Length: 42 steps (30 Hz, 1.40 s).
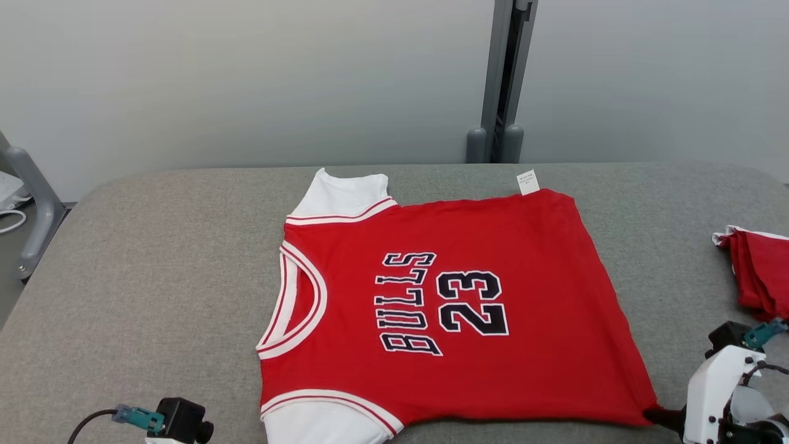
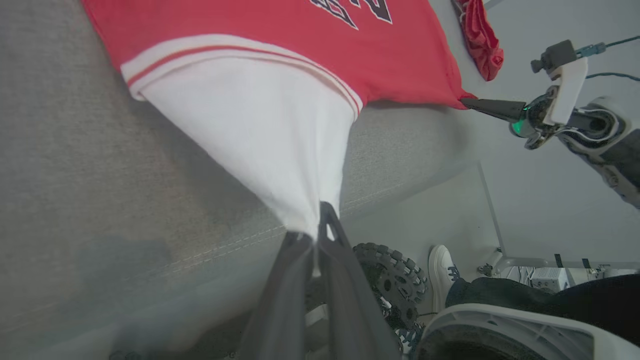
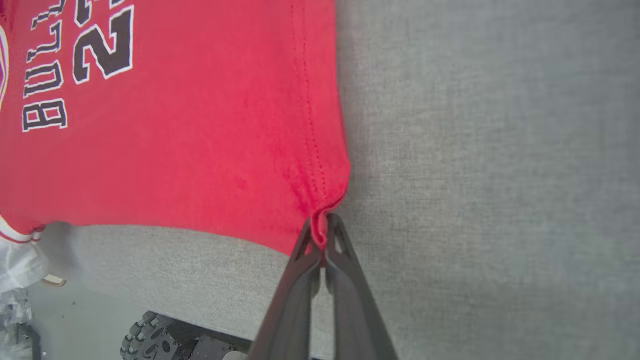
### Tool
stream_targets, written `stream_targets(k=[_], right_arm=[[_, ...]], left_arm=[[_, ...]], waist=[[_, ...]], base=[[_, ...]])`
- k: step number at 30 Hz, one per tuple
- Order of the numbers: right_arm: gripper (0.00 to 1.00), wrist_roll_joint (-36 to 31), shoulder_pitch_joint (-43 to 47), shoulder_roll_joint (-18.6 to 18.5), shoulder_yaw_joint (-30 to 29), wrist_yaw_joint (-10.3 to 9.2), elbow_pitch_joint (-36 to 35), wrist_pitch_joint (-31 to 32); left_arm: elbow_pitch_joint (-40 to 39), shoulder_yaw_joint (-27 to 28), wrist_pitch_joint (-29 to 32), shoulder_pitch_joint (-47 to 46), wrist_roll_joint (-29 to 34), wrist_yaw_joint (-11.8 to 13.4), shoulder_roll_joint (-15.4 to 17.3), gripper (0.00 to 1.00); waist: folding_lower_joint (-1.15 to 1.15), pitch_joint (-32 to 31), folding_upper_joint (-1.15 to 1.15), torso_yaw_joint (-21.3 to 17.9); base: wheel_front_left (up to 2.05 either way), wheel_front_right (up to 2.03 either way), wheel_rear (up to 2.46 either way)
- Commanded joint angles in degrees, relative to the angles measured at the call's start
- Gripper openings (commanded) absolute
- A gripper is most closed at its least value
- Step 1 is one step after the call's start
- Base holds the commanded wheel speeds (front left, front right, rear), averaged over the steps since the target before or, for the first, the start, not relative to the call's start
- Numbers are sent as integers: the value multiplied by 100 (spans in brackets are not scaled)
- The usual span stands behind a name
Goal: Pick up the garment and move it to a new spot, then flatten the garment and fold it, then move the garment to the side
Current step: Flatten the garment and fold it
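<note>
Head view: red jersey point(image 1: 530, 259) spread flat, printed side up, across the middle of the grey counter point(image 1: 154, 265). Neckline to the left, hem to the right; one white sleeve at the far side, the near sleeve point(image 1: 320, 427) at the near-left corner. Near-right hem corner point(image 1: 641, 414) drawn to a point toward the right arm's pale wrist point(image 1: 718, 382). Bunched red cloth point(image 1: 761, 271) at the far right, well apart from the jersey.

Left wrist view: left jaws clamped together on the tip of the near sleeve, dark fingers point(image 2: 345, 290) pinching the white cloth just past the counter's near edge, pulled into a taut cone. Farther right, right jaws gripping the red hem corner. Below the counter, a knobbly wheel point(image 2: 395, 280) with a white shoe point(image 2: 442, 267) just beside it.

Right wrist view: right jaws closed tight on the hem corner, a small fold of red cloth nipped between the fingertips point(image 3: 345, 240). Stitched hem leading off toward the far side, grey counter to its right.
</note>
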Motion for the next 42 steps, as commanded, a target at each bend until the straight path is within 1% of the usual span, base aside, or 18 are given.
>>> stream_targets(k=[1,6,9,11,15,20,25,32,34,39,42], right_arm=[[0,83,143,-81,-22,-2,-84,108],[0,281,488,-326,-57,-2,-420,457],[0,337,606,-417,-120,-2,-430,546],[0,324,688,-477,-128,-3,-424,690],[0,366,838,-596,-203,-3,-622,888],[0,303,991,-712,-325,-3,-924,1025],[0,231,1060,-663,-524,-3,-1129,960],[0,113,954,-565,-855,-2,-1281,1001],[0,50,883,-536,-938,-2,-1276,1046],[0,-90,705,-410,-1217,-2,-1294,1070],[0,-140,572,-290,-1422,-2,-1309,1020]], left_arm=[[-86,13,40,80,-53,-8,76,0],[-376,-55,245,294,-228,-61,260,0],[-452,-76,298,354,-261,-41,327,0],[-482,-102,313,402,-164,44,412,0],[-587,-150,390,526,-323,44,396,0],[-745,-194,530,637,-405,-1,521,0],[-865,-146,582,610,-522,-44,560,0],[-962,102,531,317,-591,-56,591,0],[-1015,200,534,237,-734,-58,551,0],[-1128,450,588,28,-1152,30,465,0],[-1137,647,515,-88,-1468,183,299,0]], waist=[[0,-19,0,12],[0,-56,0,31],[0,-75,0,30],[0,-94,0,29],[0,-97,0,9],[0,-61,0,-27],[0,-14,0,-60],[0,80,0,-93],[0,118,0,-105],[0,220,0,-139],[0,312,0,-164]], base=[[0,0,0],[0,0,0],[0,0,0],[0,0,0],[0,0,0],[0,0,0],[0,0,0],[0,0,0],[0,0,0],[0,0,0],[0,0,0]])
